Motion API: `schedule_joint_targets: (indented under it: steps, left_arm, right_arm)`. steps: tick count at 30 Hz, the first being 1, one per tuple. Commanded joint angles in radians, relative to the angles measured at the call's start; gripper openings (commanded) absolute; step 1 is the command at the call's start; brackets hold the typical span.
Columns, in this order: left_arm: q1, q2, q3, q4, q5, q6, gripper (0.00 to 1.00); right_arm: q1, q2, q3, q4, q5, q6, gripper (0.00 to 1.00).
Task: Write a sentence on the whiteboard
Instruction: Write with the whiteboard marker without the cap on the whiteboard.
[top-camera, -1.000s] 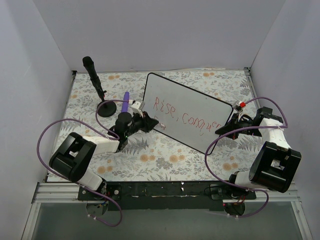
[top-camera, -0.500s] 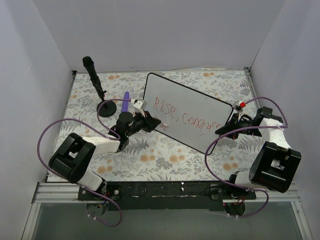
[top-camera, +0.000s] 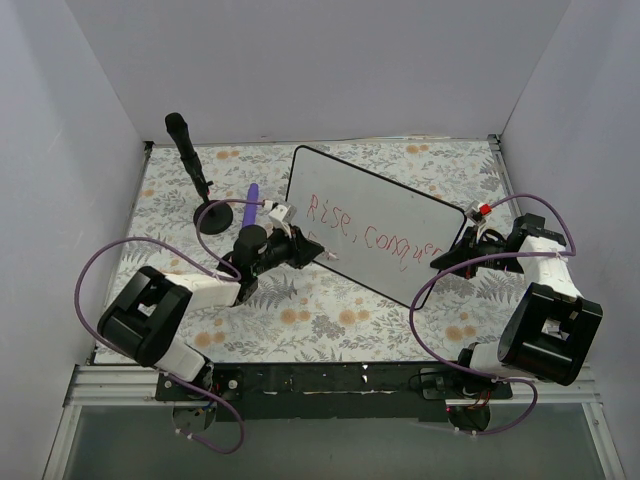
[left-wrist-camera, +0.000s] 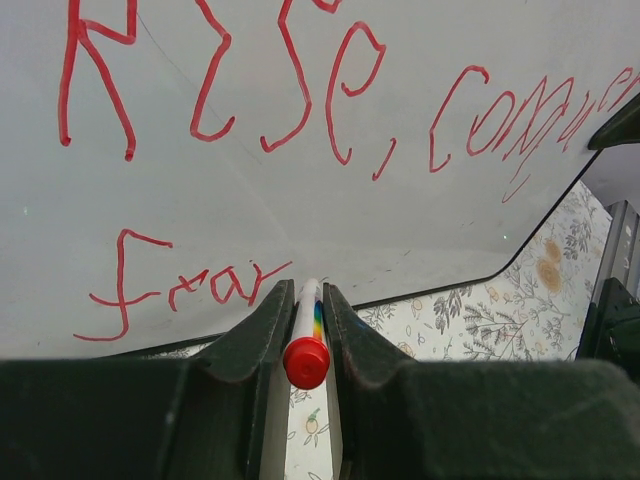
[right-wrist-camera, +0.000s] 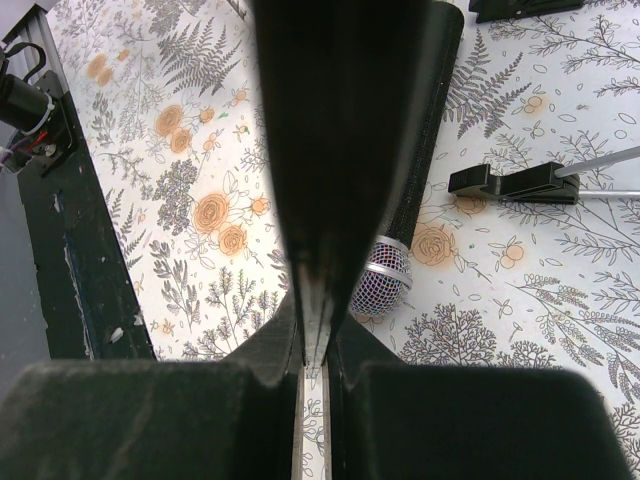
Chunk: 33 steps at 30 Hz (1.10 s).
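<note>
The whiteboard (top-camera: 385, 205) stands tilted across the middle of the table, with the red sentence (top-camera: 370, 236) "Rise, conquer" on it. My left gripper (top-camera: 312, 250) is shut on a white marker with a red end cap (left-wrist-camera: 306, 358), its tip at the board's lower left edge. In the left wrist view the board (left-wrist-camera: 300, 205) fills the frame, the first row (left-wrist-camera: 330, 100) above a second row reading about "Frar" (left-wrist-camera: 180, 285). My right gripper (top-camera: 448, 257) is shut on the board's right edge, seen edge-on in the right wrist view (right-wrist-camera: 340, 140).
A black microphone stand (top-camera: 195, 175) with a round base stands at the back left, a purple object (top-camera: 251, 198) beside it. A microphone with a mesh head (right-wrist-camera: 383, 287) lies under the board, a black clip (right-wrist-camera: 520, 180) near it. White walls close in three sides.
My left gripper has shifted slightly right along the board's lower edge with the marker. The right arm and the board have not moved.
</note>
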Motion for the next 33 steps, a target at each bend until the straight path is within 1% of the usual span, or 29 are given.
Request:
schedule_joint_targets:
  steps: [1, 9, 14, 33]
  left_arm:
    - [-0.016, 0.034, 0.057, 0.02, 0.02, 0.008, 0.0]
    - [-0.03, 0.072, 0.08, 0.026, -0.008, 0.005, 0.0]
    - [-0.03, 0.054, 0.075, 0.016, -0.063, 0.014, 0.0]
    - [-0.028, 0.006, 0.062, 0.02, -0.124, 0.02, 0.0]
  right_arm:
    - [0.012, -0.02, -0.006, 0.014, 0.059, -0.049, 0.01]
    - [0.012, -0.018, -0.005, 0.016, 0.059, -0.049, 0.01]
    - [0.012, -0.018, -0.003, 0.016, 0.059, -0.049, 0.01]
    - [0.012, -0.018, -0.005, 0.016, 0.059, -0.049, 0.01]
